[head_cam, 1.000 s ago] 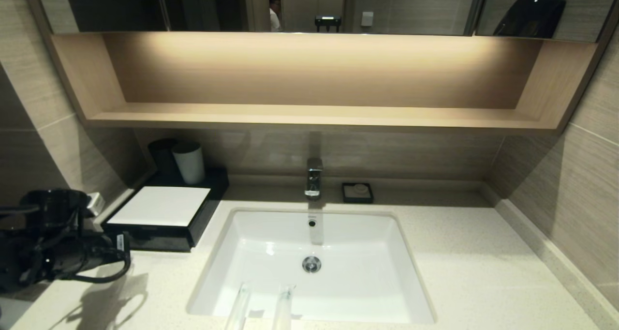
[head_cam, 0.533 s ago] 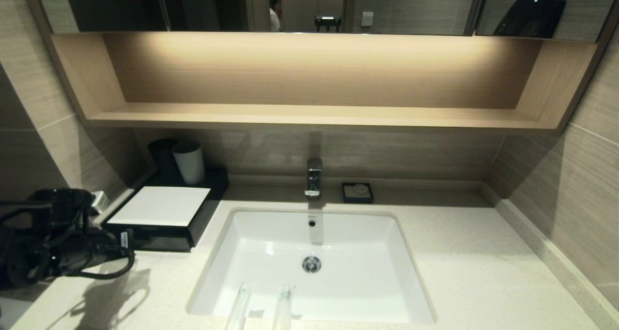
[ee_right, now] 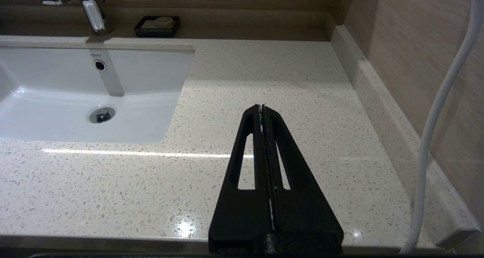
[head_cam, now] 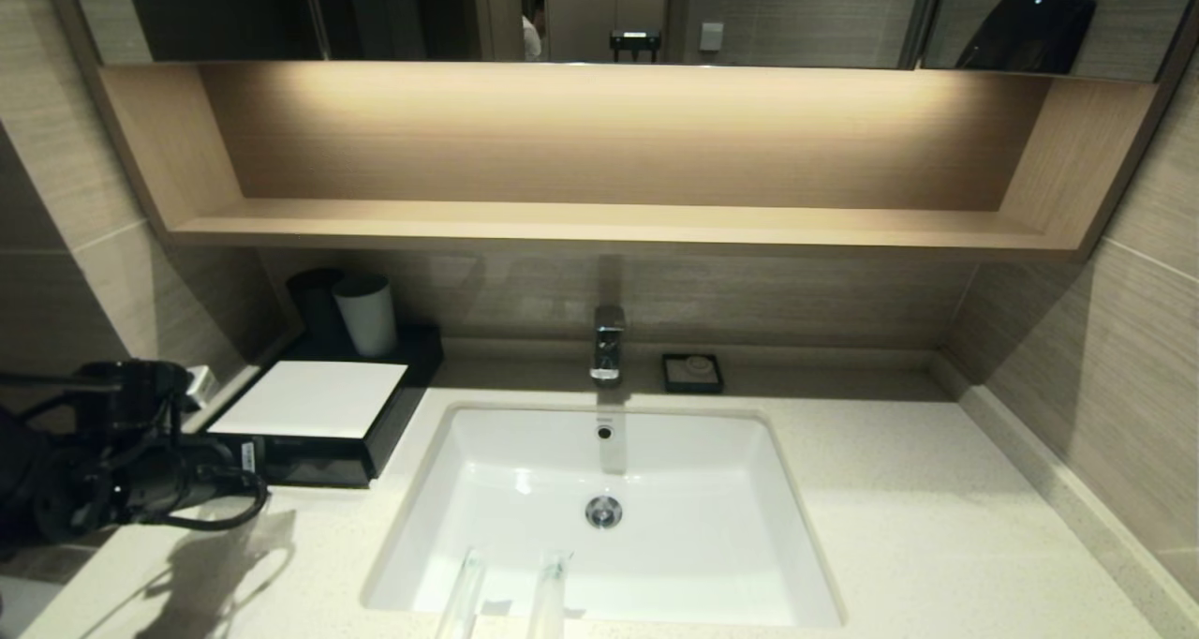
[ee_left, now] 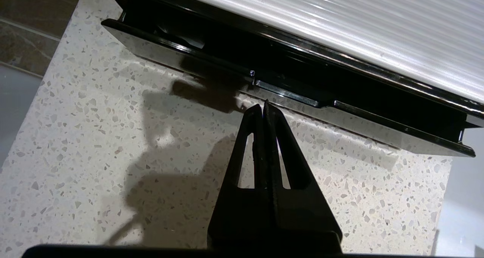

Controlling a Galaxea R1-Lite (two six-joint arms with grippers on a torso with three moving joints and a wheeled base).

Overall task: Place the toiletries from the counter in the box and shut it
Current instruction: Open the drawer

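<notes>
head view: the left gripper (head_cam: 245, 453) has crept closer to the glossy black box (head_cam: 318, 423) with its flat white top; two slim clear toiletries (head_cam: 510, 592) lie well to its right by the sink (head_cam: 806, 564).
left wrist view: its fingers are clenched empty, tips just before the drawer front (ee_left: 211, 67), slightly ajar, on the speckled counter (ee_left: 94, 144).
right wrist view: the right gripper (ee_right: 262, 108) is pressed closed above bare stone.

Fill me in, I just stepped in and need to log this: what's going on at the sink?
The robot's left tool, shut and empty, sits right at the front of the black box on the counter; its drawer looks slightly pulled out. Two slim wrapped toiletries lie at the sink's near edge, not yet in the box. The right tool, also shut, hangs idle over the counter right of the sink.
</notes>
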